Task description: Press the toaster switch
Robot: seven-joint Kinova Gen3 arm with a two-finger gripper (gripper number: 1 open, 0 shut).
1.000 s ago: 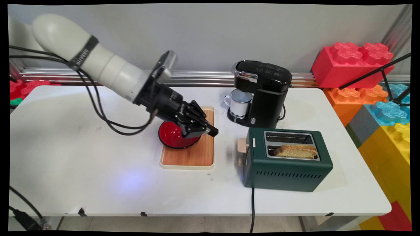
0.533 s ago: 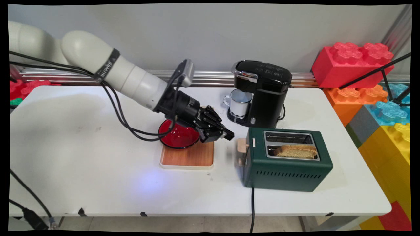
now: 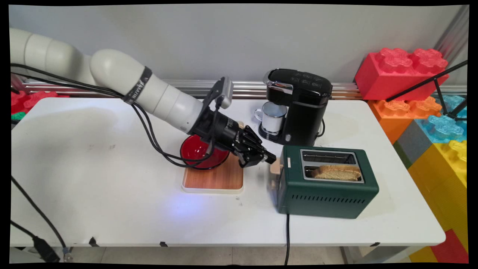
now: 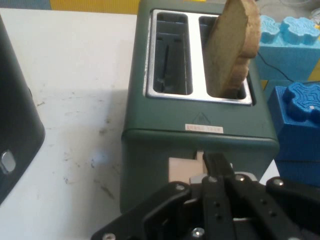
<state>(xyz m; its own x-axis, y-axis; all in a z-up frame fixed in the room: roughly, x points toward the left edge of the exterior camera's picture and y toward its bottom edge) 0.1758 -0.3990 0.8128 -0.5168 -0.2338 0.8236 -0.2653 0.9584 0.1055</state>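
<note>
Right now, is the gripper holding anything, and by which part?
Nothing held. The gripper, fingers together, has its tip at the beige lever on the green toaster; actual contact cannot be told.

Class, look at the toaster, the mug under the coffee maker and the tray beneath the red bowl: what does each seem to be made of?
Toaster: apparently painted metal, matte dark green, with a shiny steel-looking plate round the slots. Mug: possibly enamelled metal, glossy white with a thin darker rim. Tray: wood or bamboo by its visible grain, edged in a cream rim, perhaps plastic.

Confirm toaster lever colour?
Pale beige lever on the dark green toaster; clearest in the main view.
</note>
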